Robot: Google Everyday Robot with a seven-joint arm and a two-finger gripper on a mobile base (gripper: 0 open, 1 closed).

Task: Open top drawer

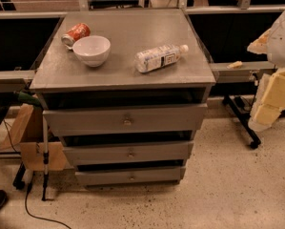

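Note:
The top drawer (125, 119) is the widest of three grey fronts on a grey cabinet, with a small brass knob (127, 120) at its centre. A dark gap shows between its upper edge and the cabinet top (127, 75). The mid-width drawer front (129, 152) and the narrowest one (131, 176) sit below it. My gripper (270, 99), with cream-yellow parts under a white arm (282, 32), is at the right edge of the view. It is well to the right of the cabinet and touches nothing.
On the cabinet top lie a white bowl (92, 50), a red can (76, 34) on its side and a plastic bottle (160, 57) on its side. A cardboard box (32, 137), a stick (45, 151) and a cable stand at the left. A wheeled frame (247, 128) stands at the right.

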